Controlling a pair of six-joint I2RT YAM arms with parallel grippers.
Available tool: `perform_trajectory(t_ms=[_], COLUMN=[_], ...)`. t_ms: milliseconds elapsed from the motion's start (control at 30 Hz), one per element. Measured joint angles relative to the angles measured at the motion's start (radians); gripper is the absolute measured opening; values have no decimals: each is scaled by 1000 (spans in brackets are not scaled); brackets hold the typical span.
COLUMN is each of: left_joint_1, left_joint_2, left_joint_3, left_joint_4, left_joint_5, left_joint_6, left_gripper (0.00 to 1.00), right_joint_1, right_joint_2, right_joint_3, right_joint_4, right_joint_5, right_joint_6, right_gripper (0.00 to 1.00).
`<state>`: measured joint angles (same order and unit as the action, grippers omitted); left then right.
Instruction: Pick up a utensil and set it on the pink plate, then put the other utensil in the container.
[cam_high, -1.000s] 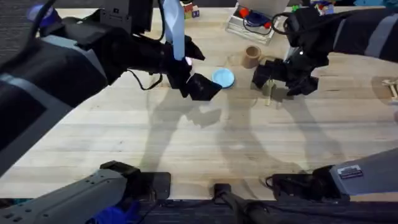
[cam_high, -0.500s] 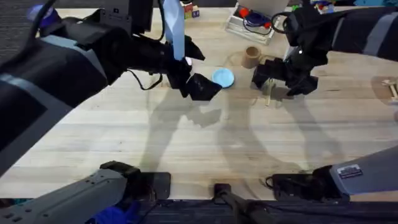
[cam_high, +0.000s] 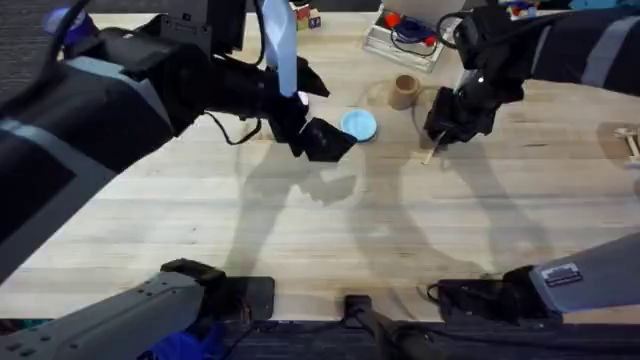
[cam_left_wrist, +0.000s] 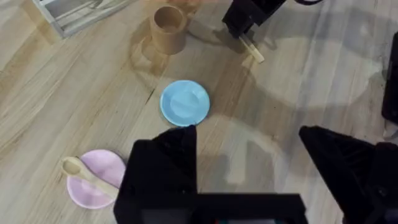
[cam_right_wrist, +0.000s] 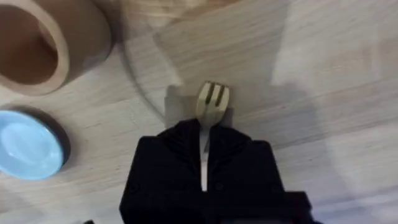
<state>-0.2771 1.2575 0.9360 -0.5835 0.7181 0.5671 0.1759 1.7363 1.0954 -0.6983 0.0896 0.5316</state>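
Observation:
The utensil, a pale wooden spoon (cam_left_wrist: 87, 176), lies across the pink plate (cam_left_wrist: 102, 193), just below my left gripper (cam_left_wrist: 249, 162). That gripper hovers open and holds nothing. The other utensil, a small wooden fork (cam_right_wrist: 210, 102), sticks out tines-first from my right gripper (cam_right_wrist: 202, 149), which is shut on its handle. Overhead, the fork (cam_high: 432, 152) and right gripper (cam_high: 445, 128) are low over the table. They sit just right of the container, a brown cup (cam_high: 404, 90) that stands upright. In the overhead view my left arm hides the pink plate.
A light blue plate (cam_high: 358, 125) lies between the two grippers, beside the cup (cam_left_wrist: 169, 28). A clear plastic box (cam_high: 400, 35) with red and blue things stands at the back. Bare wooden tabletop (cam_high: 380, 240) stretches toward the near edge.
My right gripper's fingers, spread wide earlier, have drawn together on the fork. The left arm has not moved.

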Motion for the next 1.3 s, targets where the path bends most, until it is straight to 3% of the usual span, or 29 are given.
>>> perform_trajectory(t_ms=[433, 667, 933, 1300], left_joint_1=[0, 0, 0, 0], left_joint_2=[0, 0, 0, 0], left_joint_3=[0, 0, 0, 0], left_joint_4=[0, -1, -4, -4], left_joint_5=[0, 0, 0, 0], left_joint_6=[0, 0, 0, 0], left_gripper=[993, 993, 994, 994], right_joint_1=[6, 5, 5, 5], right_joint_2=[32, 18, -144, -339], right_joint_3=[69, 99, 185, 194], right_joint_4=[-147, -222, -217, -161], right_joint_5=[49, 100, 113, 120], right_joint_6=[-1, -97, -212, -361], right_gripper=[31, 33, 32, 32])
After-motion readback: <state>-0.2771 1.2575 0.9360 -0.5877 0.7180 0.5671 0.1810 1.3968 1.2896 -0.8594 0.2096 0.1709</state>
